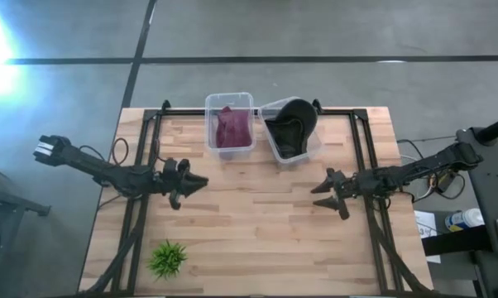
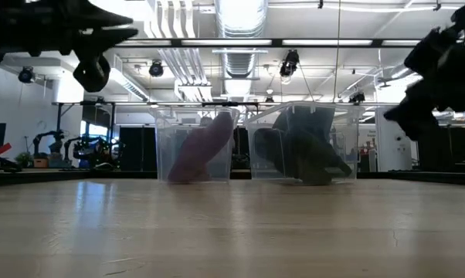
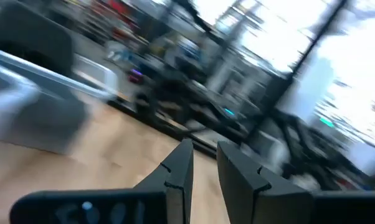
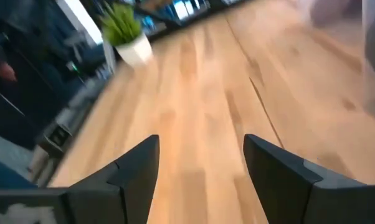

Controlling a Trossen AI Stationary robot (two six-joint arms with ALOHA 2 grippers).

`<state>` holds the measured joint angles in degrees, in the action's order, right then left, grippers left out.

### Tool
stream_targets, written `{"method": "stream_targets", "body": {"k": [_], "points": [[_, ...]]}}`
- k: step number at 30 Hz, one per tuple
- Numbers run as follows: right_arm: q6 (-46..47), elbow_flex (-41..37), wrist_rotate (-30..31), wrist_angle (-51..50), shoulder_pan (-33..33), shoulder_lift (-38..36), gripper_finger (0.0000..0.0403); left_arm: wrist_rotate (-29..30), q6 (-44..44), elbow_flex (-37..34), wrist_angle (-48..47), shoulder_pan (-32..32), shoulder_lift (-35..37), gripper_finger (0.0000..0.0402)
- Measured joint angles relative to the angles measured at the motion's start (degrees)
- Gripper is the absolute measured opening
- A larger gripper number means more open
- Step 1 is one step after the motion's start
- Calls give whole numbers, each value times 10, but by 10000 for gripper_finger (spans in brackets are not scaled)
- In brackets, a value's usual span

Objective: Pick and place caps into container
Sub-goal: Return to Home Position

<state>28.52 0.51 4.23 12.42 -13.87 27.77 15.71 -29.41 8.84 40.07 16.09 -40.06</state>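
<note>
Maroon cap: inside left clear tub at far edge of table. Long axis from near side toward far edge in high view; in low view leans aslant, low end at left of tub floor, high end against right wall. Soft, crumpled, dull red.

Dark caps: inside right clear tub, just beside left tub and skewed to it. Heaped together, rounded crown toward far end, flatter part toward near end; cannot tell one cap from the other. Olive-black, slumped across tub floor in low view.

Left gripper: above bare wood on left half of table, well apart from tubs, pointing toward table centre. Fingers drawn close, only narrow slit between, nothing held.

Right gripper: above bare wood on right half, pointing toward table centre. Fingers spread wide, nothing between.

Small green plant: near front left corner.
</note>
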Motion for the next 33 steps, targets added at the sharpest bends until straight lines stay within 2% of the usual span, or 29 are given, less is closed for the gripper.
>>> {"method": "stream_targets", "body": {"k": [5, 7, 10, 14, 18, 21, 25, 28, 33], "points": [[0, 0, 0, -72, 0, 1, 228, 121, 0, -9, -4, -11, 17, 67], [0, 0, 0, -93, 0, 0, 228, 132, -8, -13, -10, -11, 19, 67], [0, 0, 0, -106, 0, 1, 228, 100, 7, -17, -22, -13, 35, 67], [0, 0, -1, -106, 0, 1, 228, 79, 149, -27, -17, -14, 43, 67], [0, 0, -2, -106, 0, 1, 228, 42, 206, -27, -38, -14, 65, 67], [0, 0, -2, -105, 0, 1, 228, 19, 221, -30, -87, -14, 96, 67], [0, 0, -1, -105, 0, 1, 228, 16, 222, -60, -85, -21, 147, 67], [0, 0, -1, -105, 0, 1, 228, 11, 231, -83, -90, -44, 187, 67], [0, 0, -1, -105, 0, 1, 228, -10, 231, -83, -162, -103, 251, 67]]}}
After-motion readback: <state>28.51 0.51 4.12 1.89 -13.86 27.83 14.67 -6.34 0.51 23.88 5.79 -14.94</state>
